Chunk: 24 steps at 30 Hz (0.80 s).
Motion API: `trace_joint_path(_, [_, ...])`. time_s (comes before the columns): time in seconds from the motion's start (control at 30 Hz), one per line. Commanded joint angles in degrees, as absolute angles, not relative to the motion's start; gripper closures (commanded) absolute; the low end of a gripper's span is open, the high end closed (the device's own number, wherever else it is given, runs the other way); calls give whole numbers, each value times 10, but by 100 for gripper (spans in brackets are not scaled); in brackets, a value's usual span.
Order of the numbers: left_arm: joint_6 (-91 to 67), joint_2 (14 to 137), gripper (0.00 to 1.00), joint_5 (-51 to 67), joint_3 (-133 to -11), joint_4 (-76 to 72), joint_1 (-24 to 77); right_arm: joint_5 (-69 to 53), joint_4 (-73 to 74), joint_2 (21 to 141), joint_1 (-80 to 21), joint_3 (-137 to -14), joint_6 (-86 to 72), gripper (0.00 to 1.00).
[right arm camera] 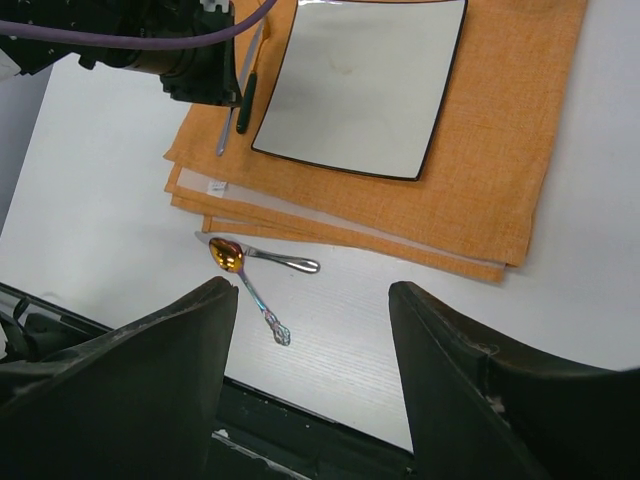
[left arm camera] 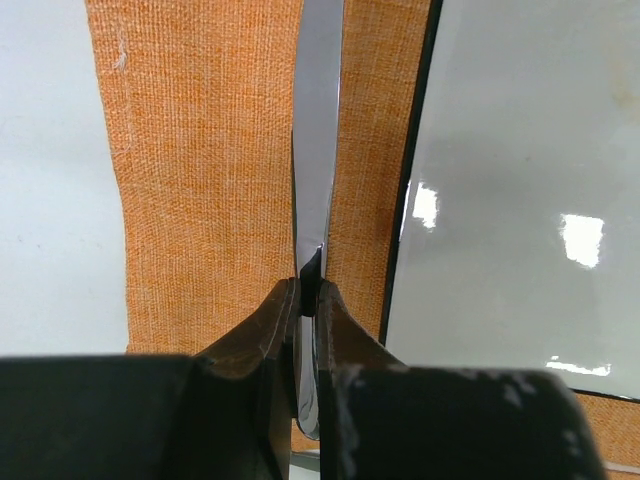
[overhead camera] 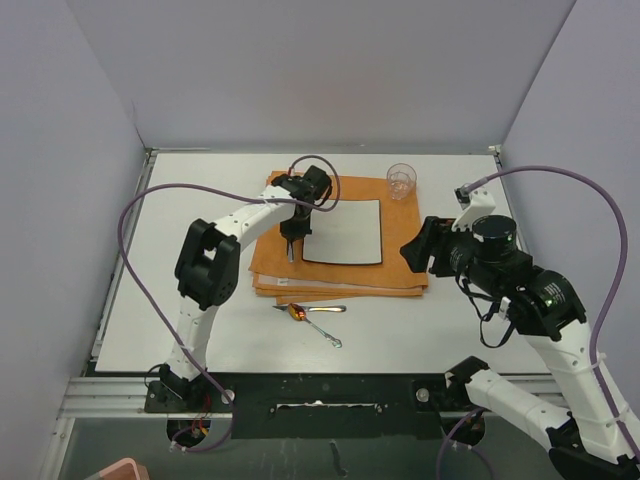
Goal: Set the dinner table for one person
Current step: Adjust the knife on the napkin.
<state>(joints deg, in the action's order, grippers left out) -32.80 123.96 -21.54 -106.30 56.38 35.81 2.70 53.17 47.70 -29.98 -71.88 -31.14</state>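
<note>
The dinner table (overhead camera: 200, 190) is a white-grey tabletop. A folded orange cloth (overhead camera: 405, 250) lies on it with a square white plate (overhead camera: 344, 232) on top. My left gripper (overhead camera: 292, 238) is over the cloth just left of the plate. It is shut on a thin silver utensil (left arm camera: 318, 150) that points down along the cloth (left arm camera: 210, 180) beside the plate (left arm camera: 520, 200). My right gripper (overhead camera: 415, 250) is open and empty, above the table at the cloth's right edge. In the right wrist view its fingers (right arm camera: 150, 380) frame bare table (right arm camera: 340, 330).
A gold-bowled spoon (overhead camera: 318, 325) with an iridescent handle and a silver utensil (overhead camera: 325, 309) lie crossed on the table in front of the cloth. A clear glass cup (overhead camera: 401, 180) stands on the cloth's far right corner. Walls close in the table on three sides.
</note>
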Motion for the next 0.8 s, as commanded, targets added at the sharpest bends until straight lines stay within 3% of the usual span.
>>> trace_joint_path(0.0, [-330, 1207, 100, -216, -1067, 548, 350, 48, 534, 472, -299, -751, -308, 37])
trace_joint_path(0.47, [-302, 1289, 100, -184, -1163, 542, 339, 50, 526, 496, -298, -769, -301, 37])
trace_joint_path(0.77, [-316, 1311, 100, -168, -1146, 529, 332, 51, 518, 504, -298, -769, -298, 37])
